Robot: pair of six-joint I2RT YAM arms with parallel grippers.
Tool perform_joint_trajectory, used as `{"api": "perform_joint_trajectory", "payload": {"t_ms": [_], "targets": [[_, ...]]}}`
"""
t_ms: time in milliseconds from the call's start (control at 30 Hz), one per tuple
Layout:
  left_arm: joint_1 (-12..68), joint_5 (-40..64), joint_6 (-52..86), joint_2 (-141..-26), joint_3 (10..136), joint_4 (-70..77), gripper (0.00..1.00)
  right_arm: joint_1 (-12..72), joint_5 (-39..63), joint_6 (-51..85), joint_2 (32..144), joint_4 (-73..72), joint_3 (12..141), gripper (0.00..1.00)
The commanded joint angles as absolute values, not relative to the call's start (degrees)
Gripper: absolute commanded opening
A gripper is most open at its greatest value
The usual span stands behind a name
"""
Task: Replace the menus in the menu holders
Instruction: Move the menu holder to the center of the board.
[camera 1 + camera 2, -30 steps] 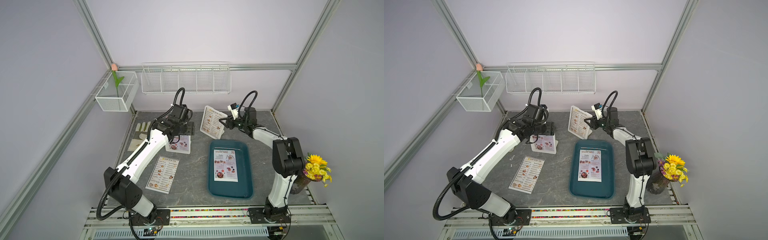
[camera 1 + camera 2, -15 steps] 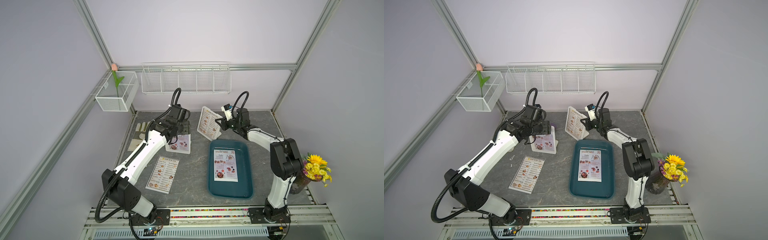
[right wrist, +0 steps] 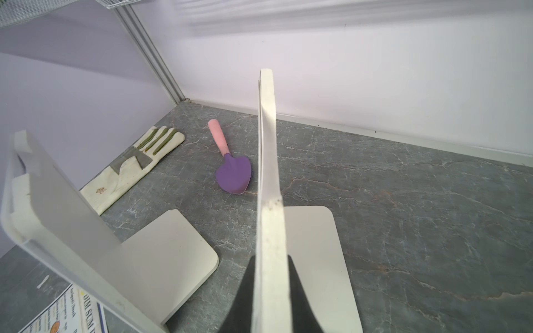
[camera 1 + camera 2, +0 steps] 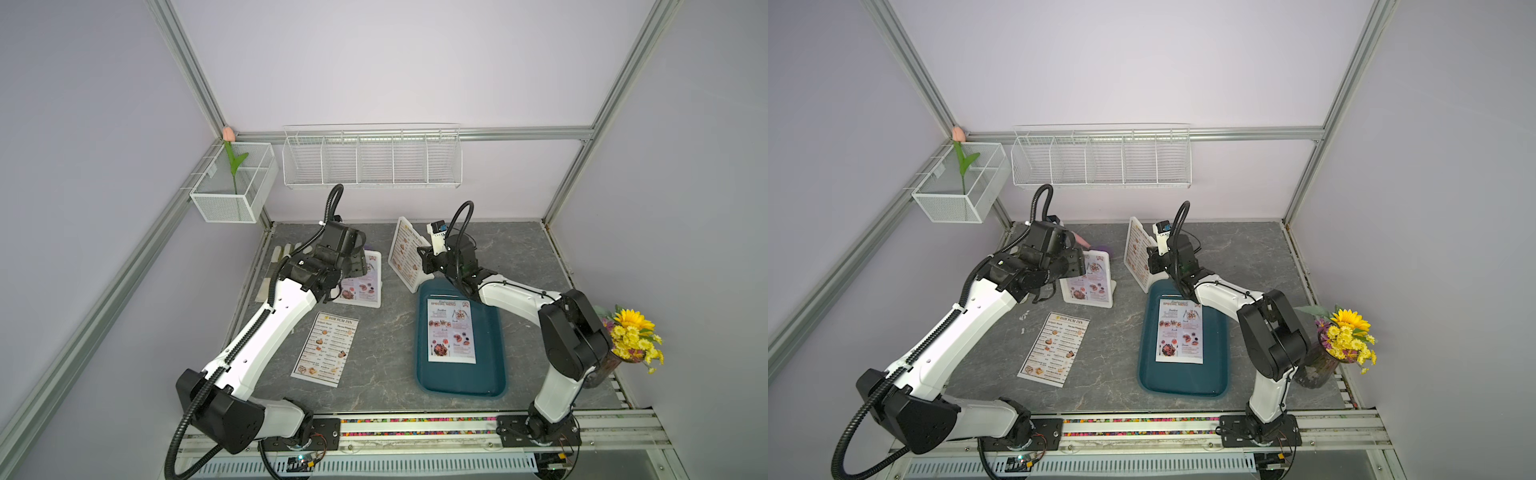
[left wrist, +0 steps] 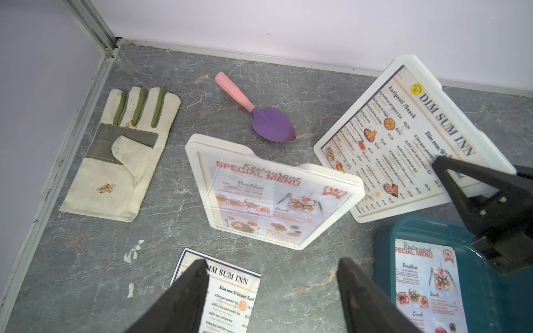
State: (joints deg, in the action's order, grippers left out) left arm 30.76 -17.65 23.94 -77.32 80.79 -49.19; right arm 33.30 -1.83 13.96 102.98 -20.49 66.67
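The right jaws are clamped together on the rim of the DIM SUM INN menu holder [image 3: 268,173], with a black finger [image 3: 243,297] on each face of it. I cannot tell whether the sheet inside is pinched too. The frame appears to rest on its foot just beyond the jaws, with its printed face turned towards the left arm. The grip reads as a hold to steady or tip the frame so its menu can come out. Just below these jaws begins the teal tray [image 4: 496,365]. A loose SPECIAL MENU sheet [image 4: 451,330] lies flat in it, within short reach, probably as the replacement for this frame.

The left jaws stand wide apart with nothing between them, hovering above the desk [image 4: 386,365]. Just ahead of them stands the SPECIAL MENU holder [image 5: 274,196] with its sheet seated, so that half of the job looks done. Directly under the jaws a loose DIM SUM INN sheet [image 5: 230,288] lies flat on the desk. It is the kind being swapped out, and it sits clear of both frames. Open and free, this arm seems placed to help with the neighbouring frame. Further out, beyond both frames, a work glove [image 5: 121,155] and a purple trowel [image 5: 268,124] lie towards the wall, out of the way.
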Motion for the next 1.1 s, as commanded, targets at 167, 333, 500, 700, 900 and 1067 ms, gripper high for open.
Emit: {"api": "perform_joint_trajectory", "payload": {"t_ms": [167,333,500,700,900,1067], "targets": [[30.6,-18.6,25.0,-73.4,77.4,-49.4,0.73,41.7,-20.3,18.0,98.5,-16.7,63.8,0.10],[30.6,-17.9,25.1,-72.7,76.6,-48.8,0.73,42.4,-22.5,20.1,96.0,-12.3,61.8,0.10],[30.6,-17.6,25.5,-72.6,76.1,-48.5,0.73,42.5,-22.5,20.7,93.0,-9.1,59.8,0.12],[30.7,-17.5,25.7,-74.1,77.1,-48.3,0.73,40.4,-17.9,19.4,93.2,-8.3,60.1,0.26],[30.8,-17.9,25.0,-76.6,79.2,-48.9,0.73,37.6,-10.1,16.4,91.3,-0.5,64.1,0.48],[30.7,-15.9,23.4,-79.0,81.4,-50.2,0.73,33.8,-0.9,12.1,88.3,16.6,72.7,0.64]]}}
